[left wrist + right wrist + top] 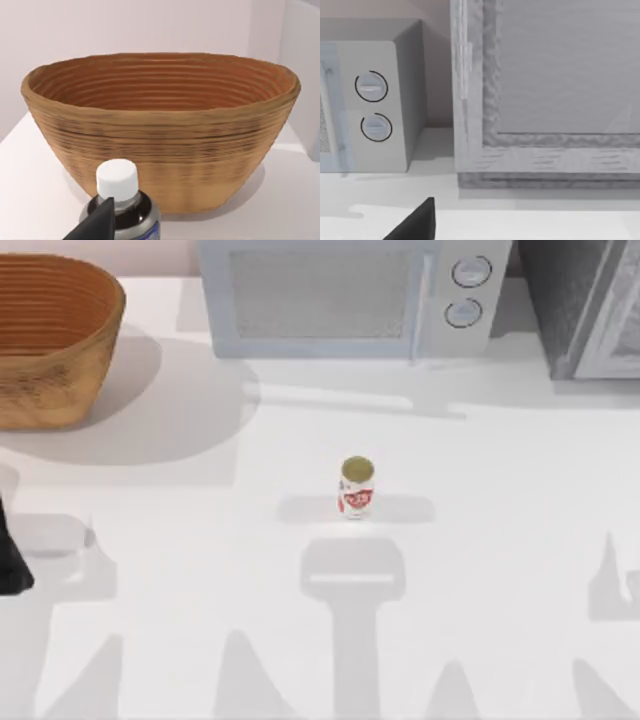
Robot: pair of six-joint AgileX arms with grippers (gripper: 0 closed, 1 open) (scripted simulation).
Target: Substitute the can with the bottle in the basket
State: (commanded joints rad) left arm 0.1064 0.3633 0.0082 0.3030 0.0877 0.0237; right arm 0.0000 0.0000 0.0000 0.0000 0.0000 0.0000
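Note:
The can [356, 488], white with red marks and a dull gold top, stands upright at the middle of the table. At the back left sits the wicker basket [55, 340], and the left wrist view looks into its ribbed, empty inside [160, 85]. In front of the basket, a dark bottle [125, 207] with a white cap is upright on the table at my left gripper [120, 222], which is open, one dark finger [99, 222] against its side. My left arm [10, 560] is at the table's left edge. One finger [417, 224] of my right gripper faces the back right corner.
A microwave [350, 295] with two round dials stands along the back edge. A grey appliance [590, 305] with a framed door fills the back right corner. Bare white table surrounds the can and lies between it and the basket.

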